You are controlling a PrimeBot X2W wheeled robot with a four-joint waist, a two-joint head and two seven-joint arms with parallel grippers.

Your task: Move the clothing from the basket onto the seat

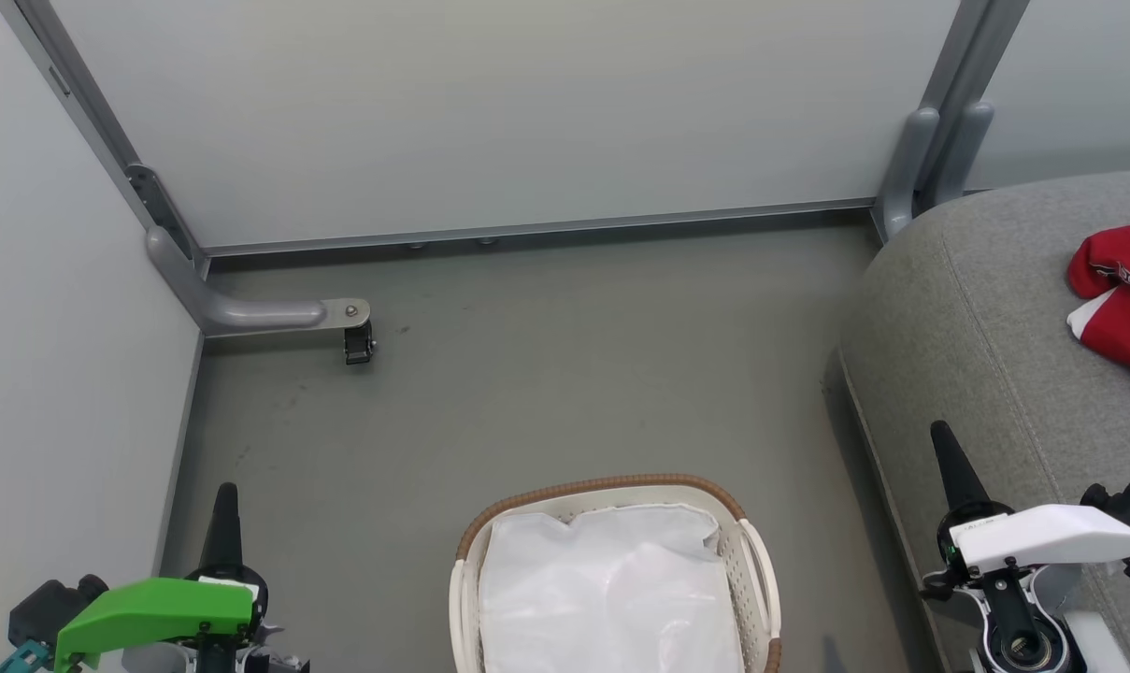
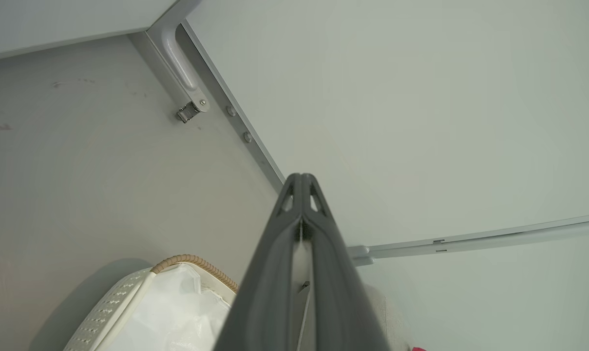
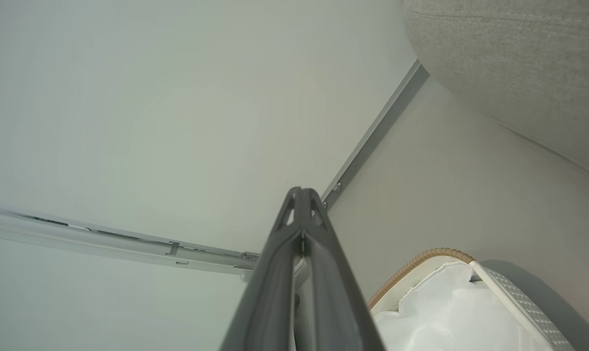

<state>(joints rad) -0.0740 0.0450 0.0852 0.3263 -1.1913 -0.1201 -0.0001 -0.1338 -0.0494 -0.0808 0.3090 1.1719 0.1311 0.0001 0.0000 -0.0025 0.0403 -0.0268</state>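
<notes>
**Red clothing lies on the seat, both claws clenched**

You see the red clothing (image 1: pixel 1121 290) bunched on top of the grey seat (image 1: pixel 976 318) at the right edge of the head view. Its white trim shows, and the frame cuts part of it off. It lies well apart from the basket (image 1: pixel 602 487), which stands on the grey floor (image 1: pixel 527 374) just left of the seat's front, low in the middle of the view. Inside the basket a crumpled white liner cloth (image 1: pixel 611 579) shows.

Your left claw (image 1: pixel 224 500) is at the lower left, over the floor and left of the basket. Its two dark fingers are pressed together and grasp nothing. Your right claw (image 1: pixel 945 444) is at the lower right, before the seat's front slope, likewise clenched with nothing between its fingers. In both wrist views the fingers meet at the tips, with the basket's woven rim off to one side.

Behind, pale wall panels (image 1: pixel 527 112) meet the floor, and a small caster (image 1: pixel 359 342) sits near the left corner.
</notes>
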